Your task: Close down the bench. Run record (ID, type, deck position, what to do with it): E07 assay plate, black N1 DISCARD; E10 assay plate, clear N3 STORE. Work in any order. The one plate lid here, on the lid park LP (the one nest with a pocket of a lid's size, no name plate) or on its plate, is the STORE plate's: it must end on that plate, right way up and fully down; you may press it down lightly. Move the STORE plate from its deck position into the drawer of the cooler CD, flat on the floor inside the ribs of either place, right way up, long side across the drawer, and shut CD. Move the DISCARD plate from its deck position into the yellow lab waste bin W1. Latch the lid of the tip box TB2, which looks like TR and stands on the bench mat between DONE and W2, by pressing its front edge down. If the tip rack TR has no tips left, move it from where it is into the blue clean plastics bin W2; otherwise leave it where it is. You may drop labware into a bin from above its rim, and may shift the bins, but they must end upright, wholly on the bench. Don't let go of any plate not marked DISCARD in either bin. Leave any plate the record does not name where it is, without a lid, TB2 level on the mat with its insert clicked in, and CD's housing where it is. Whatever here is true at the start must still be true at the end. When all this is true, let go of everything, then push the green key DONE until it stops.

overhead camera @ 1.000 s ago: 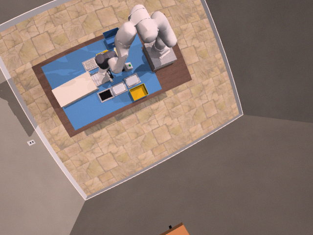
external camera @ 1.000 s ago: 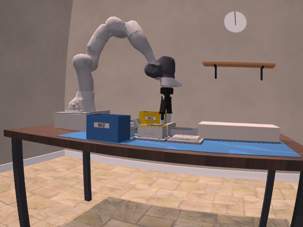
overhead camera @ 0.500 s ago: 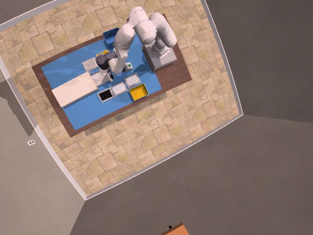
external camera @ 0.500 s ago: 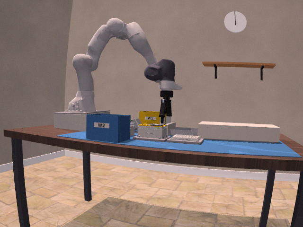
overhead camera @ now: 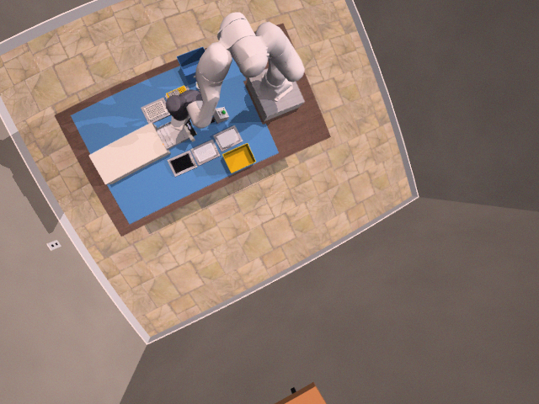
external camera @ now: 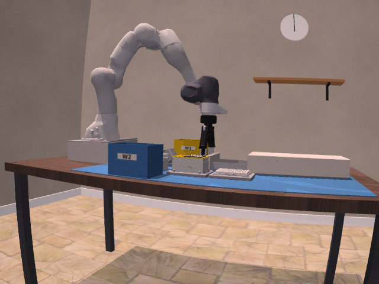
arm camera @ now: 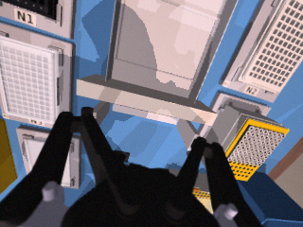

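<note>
My gripper [arm camera: 146,113] [overhead camera: 189,129] [external camera: 206,145] is open and empty. It hangs just above the front panel of the cooler's open drawer [arm camera: 161,47] [overhead camera: 168,134]; the drawer floor is bare. The cream cooler housing [overhead camera: 125,152] [external camera: 298,165] lies behind it. The black plate [overhead camera: 182,163] [arm camera: 43,6] sits at N1. The clear plate [overhead camera: 205,152] [arm camera: 26,78] sits at N3 without a lid. A pale lid [overhead camera: 227,138] lies in the unnamed nest beside it. A tip box with a yellow top [arm camera: 256,147] [external camera: 191,163] stands to my right.
The yellow bin W1 [overhead camera: 238,157] [external camera: 187,147] stands past the lid nest. The blue bin W2 [overhead camera: 189,61] [external camera: 134,159] stands at the mat's end. Another white plate [overhead camera: 155,109] [arm camera: 275,47] [external camera: 232,173] sits at N2. The green key [overhead camera: 223,113] is near the arm's base.
</note>
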Action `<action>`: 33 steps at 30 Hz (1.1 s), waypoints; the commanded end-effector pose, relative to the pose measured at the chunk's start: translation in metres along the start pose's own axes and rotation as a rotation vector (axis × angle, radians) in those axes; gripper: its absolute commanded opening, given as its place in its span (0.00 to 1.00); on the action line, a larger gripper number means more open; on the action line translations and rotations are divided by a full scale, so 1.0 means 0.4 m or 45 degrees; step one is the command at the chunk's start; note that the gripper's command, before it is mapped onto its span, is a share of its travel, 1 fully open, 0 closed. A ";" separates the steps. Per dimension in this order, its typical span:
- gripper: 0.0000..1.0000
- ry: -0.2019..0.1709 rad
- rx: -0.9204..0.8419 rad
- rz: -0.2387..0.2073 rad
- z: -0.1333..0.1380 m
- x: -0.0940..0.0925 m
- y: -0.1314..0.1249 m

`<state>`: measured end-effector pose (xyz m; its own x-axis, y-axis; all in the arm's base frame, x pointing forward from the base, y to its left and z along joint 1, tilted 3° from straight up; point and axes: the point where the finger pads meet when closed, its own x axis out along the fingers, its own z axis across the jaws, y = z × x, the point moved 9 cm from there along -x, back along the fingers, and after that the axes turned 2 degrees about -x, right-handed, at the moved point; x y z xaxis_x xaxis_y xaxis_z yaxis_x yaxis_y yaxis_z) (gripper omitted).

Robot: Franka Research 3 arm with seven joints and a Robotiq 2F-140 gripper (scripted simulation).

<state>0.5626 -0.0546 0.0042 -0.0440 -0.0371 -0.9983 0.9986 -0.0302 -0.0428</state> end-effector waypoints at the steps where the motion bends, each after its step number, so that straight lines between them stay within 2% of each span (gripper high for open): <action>1: 0.87 0.001 -0.002 0.007 0.001 -0.002 0.004; 10: 0.87 0.001 -0.002 0.007 0.001 -0.002 0.004; 11: 0.00 0.001 -0.002 0.007 0.001 -0.002 0.004; 33: 0.00 0.001 -0.002 0.007 0.001 -0.002 0.005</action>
<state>0.5631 -0.0549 0.0046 -0.0421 -0.0370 -0.9984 0.9987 -0.0300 -0.0410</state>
